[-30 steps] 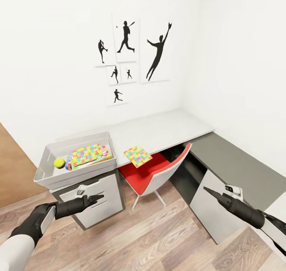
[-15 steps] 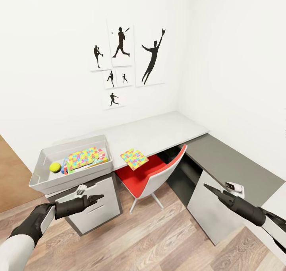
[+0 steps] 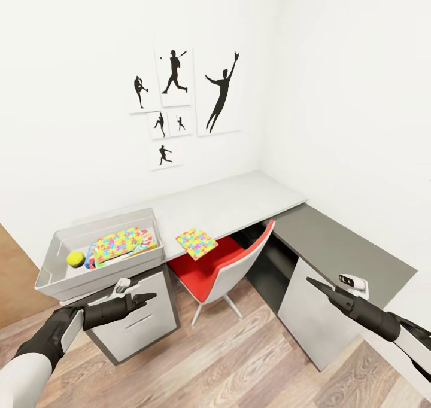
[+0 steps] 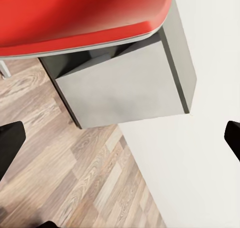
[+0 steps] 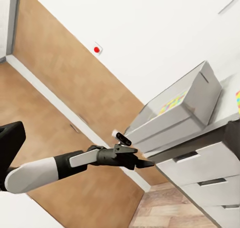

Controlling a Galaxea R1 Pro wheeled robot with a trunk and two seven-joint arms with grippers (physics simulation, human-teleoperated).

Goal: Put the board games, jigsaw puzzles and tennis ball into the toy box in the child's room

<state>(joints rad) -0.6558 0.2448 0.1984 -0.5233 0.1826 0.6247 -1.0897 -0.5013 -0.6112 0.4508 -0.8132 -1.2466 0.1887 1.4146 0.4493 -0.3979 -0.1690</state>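
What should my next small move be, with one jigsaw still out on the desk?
Probably bring the left gripper up over the desk toward the jigsaw puzzle lying flat near the table edge, above the red chair. Both grippers hold nothing, and the toy box already contains the tennis ball and another puzzle.

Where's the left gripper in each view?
Head: left gripper at lower left, before the drawers, below the toy box.
Left wrist: gripper open over the floor, chair beyond.
Right wrist: gripper just below the toy box.
Shared landmark: wood floor.
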